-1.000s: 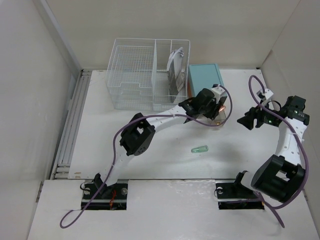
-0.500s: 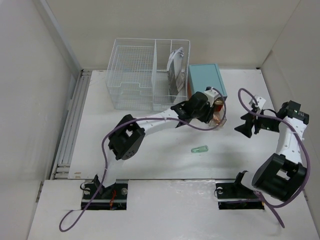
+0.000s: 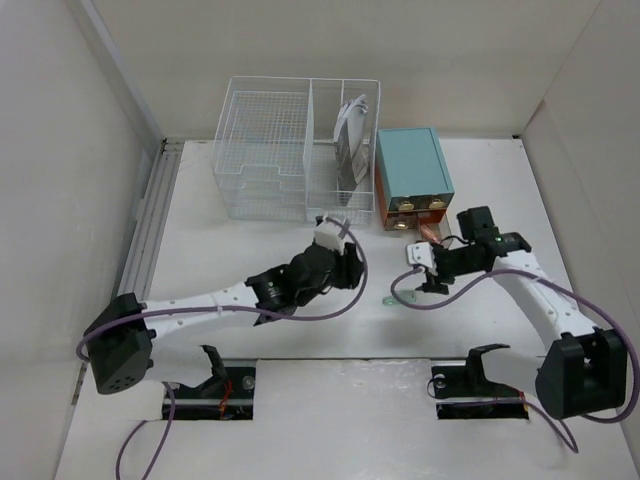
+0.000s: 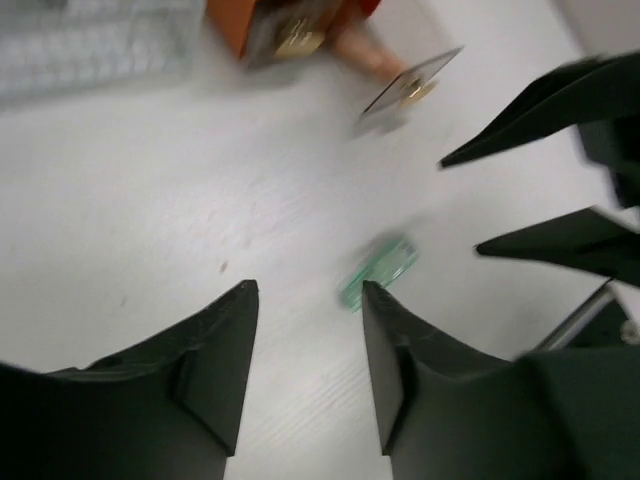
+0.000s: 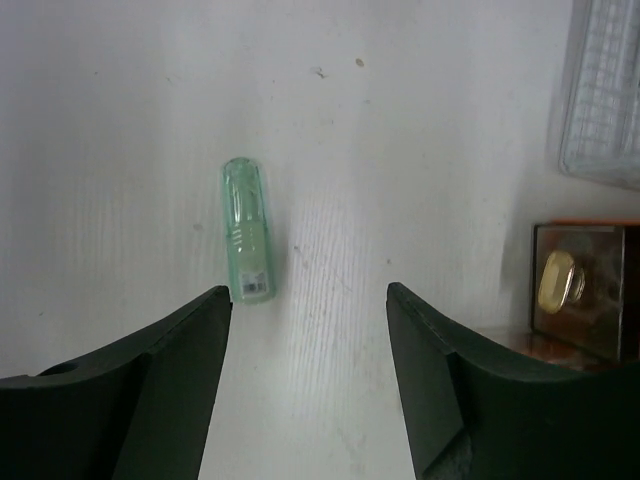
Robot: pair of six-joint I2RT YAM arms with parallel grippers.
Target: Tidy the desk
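Note:
The white desk point(image 3: 230, 255) carries a small green translucent tube point(image 3: 389, 299) lying flat near its middle. In the right wrist view the tube point(image 5: 246, 243) lies just beyond the left fingertip, outside the gap. My right gripper point(image 5: 308, 292) hangs open over bare desk, right of the tube point(image 3: 418, 277). My left gripper point(image 3: 350, 266) is open too, left of the tube, with nothing between its fingers point(image 4: 309, 287). The tube point(image 4: 378, 272) shows blurred beside its right fingertip. The right gripper's dark fingers point(image 4: 560, 245) show at that view's right edge.
A white wire basket point(image 3: 290, 150) with papers stands at the back. Beside it sits a teal-topped drawer box point(image 3: 412, 165) with an orange front; a clear drawer panel with a brass knob point(image 4: 410, 85) juts from it. Pale wall panels ring the desk.
The left arm pulled back from the drawer box front toward the near middle. The right arm swung left from the right wall to beside the green tube.

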